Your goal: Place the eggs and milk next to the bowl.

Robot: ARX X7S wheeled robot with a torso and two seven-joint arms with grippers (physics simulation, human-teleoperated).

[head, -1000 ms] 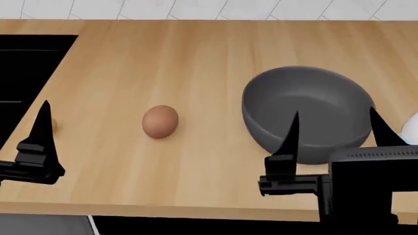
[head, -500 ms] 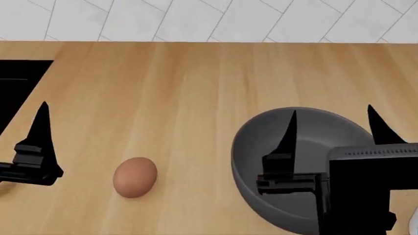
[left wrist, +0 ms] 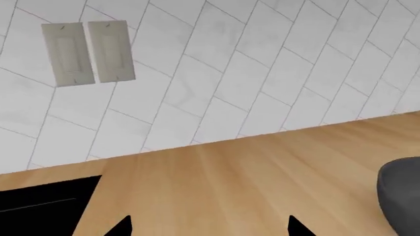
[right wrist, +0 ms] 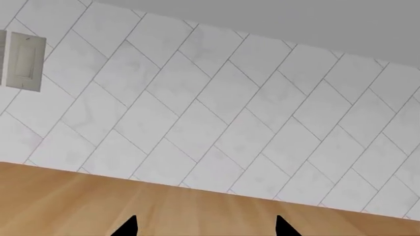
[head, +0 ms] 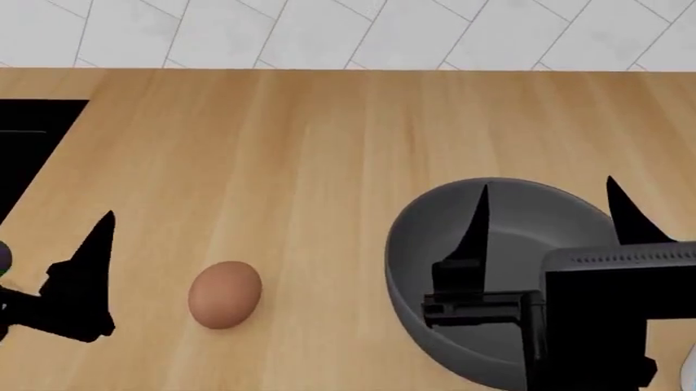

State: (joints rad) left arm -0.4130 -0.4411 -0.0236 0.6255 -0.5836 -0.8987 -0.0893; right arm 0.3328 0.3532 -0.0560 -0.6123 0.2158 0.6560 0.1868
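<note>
The reddish-brown egg (head: 225, 293) lies on the wooden counter, left of the dark grey bowl (head: 522, 224). The bowl's edge also shows in the left wrist view (left wrist: 404, 191). My right gripper (head: 549, 216) is open and empty, raised in front of the bowl; in the right wrist view (right wrist: 206, 227) only bare wood lies between its tips. My left gripper (left wrist: 210, 228) is open and empty; one of its fingers (head: 93, 265) shows left of the egg, apart from it. The pale egg is out of view. A white sliver (head: 689, 371) at the right edge is too small to identify.
The black sink (head: 33, 138) is set into the counter at the far left and also shows in the left wrist view (left wrist: 39, 201). A white tiled wall (head: 348, 32) backs the counter, with two switch plates (left wrist: 88, 51) on it.
The head view shifted, so the egg and bowl now sit lower in frame and the wall shows. In the last half second my left gripper moved nearer and slightly right.
</note>
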